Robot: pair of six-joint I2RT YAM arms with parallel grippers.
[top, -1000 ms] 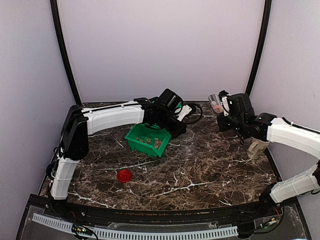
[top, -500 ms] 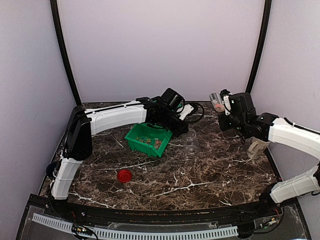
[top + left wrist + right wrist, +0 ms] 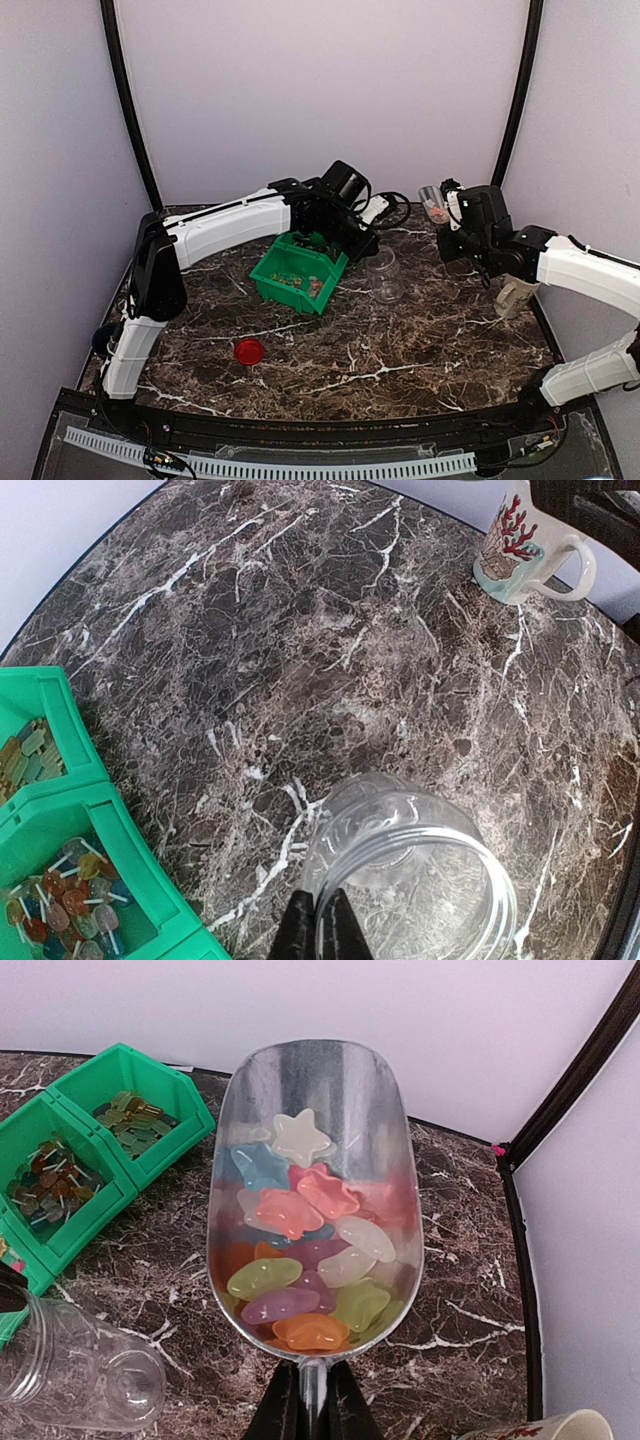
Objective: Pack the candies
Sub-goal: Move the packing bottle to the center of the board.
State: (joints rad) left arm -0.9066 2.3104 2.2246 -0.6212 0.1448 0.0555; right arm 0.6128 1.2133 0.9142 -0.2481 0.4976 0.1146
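Handle of the scoop (image 3: 315, 1090) is mostly hidden inside the right pincer (image 3: 312, 1405), which is clamped on it. Candies (image 3: 305, 1250) (glossy pastel stars and ovals: pink, blue, white, green, orange) fill the scoop's bowl mid-frame; more lie in the green bin (image 3: 160, 1075) at upper left. Left pincer (image 3: 320, 920) pinches the rim of the clear jar (image 3: 400, 830), cut off at the bottom edge.
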